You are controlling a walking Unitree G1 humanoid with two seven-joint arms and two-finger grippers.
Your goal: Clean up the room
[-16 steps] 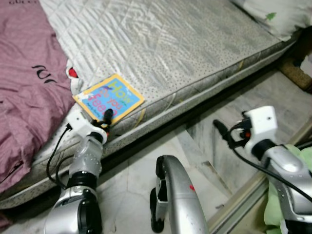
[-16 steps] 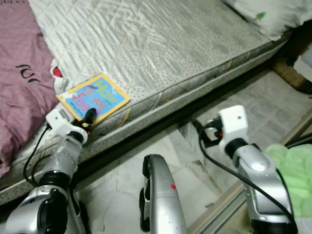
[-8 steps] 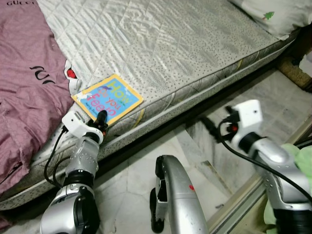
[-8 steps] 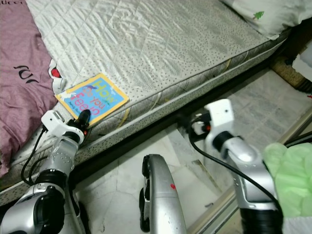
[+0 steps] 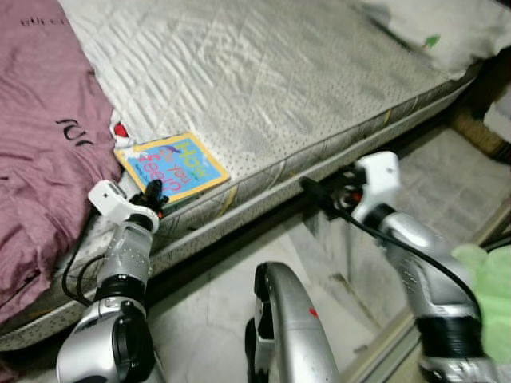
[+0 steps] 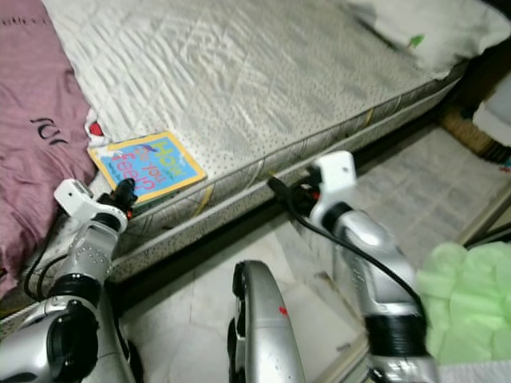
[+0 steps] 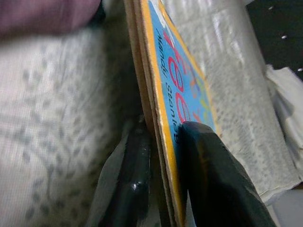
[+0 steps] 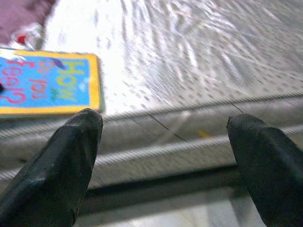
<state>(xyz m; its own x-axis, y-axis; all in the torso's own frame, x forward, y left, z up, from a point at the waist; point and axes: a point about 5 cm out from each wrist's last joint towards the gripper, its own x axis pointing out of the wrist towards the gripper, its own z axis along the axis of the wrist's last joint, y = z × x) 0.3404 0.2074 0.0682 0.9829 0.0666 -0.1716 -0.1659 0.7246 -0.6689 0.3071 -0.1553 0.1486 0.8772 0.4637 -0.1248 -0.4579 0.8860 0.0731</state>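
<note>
A blue picture book (image 5: 172, 166) with a yellow border is held tilted on the grey mattress (image 5: 263, 88), near its front edge. My left gripper (image 5: 153, 194) is at the book's near corner. The left wrist view has one black finger (image 7: 208, 179) on the cover (image 7: 184, 80) and the other under the book's edge, so the gripper is shut on the book. My right gripper (image 5: 313, 190) hangs open beside the mattress's side wall, to the right of the book (image 8: 42, 87). Its fingers (image 8: 61, 161) are spread wide with nothing between them.
A purple blanket (image 5: 40, 159) covers the mattress's left part, with a small white-and-red thing (image 5: 120, 132) at its edge beside the book. A white pillow (image 5: 431, 28) lies at the far right. Marble floor (image 5: 215, 287) runs below the mattress; a green cloth (image 5: 487, 287) sits at right.
My right arm has swung left from over the floor to the mattress's side. My left gripper has stayed at the book's corner. The camera view has shifted.
</note>
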